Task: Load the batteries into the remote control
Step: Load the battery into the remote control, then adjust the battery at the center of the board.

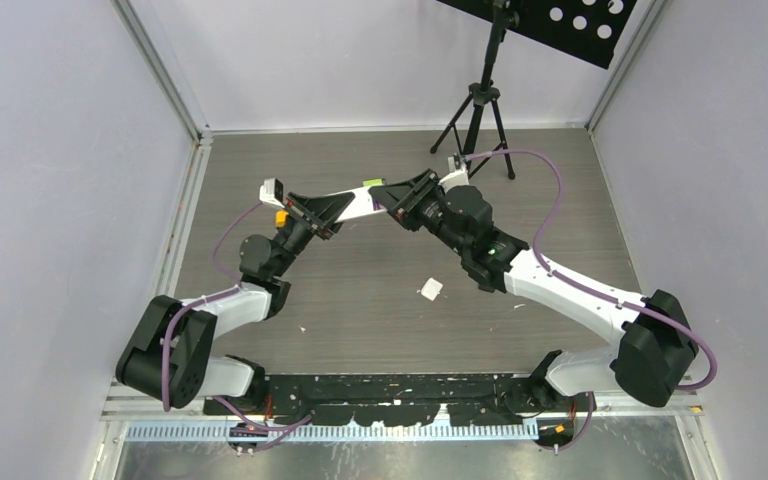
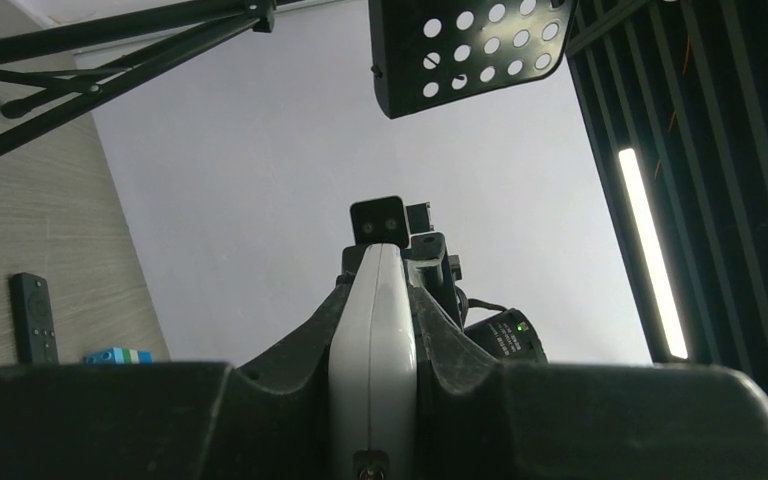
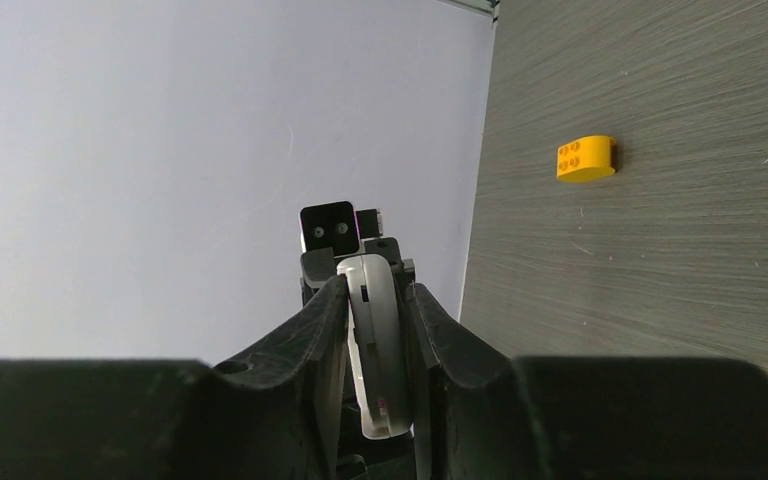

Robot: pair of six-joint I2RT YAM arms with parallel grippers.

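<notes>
Arms meet mid-air, left end effector (image 1: pixel 343 207) clamped on the remote control (image 3: pixel 375 340) and right end effector opening around its end.

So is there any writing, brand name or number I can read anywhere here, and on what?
None can be read.
The white remote control shows its edge and broad white face, with no print.
The black remote has button marks too small to read.
The yellow block has only round dots, no lettering.
</notes>
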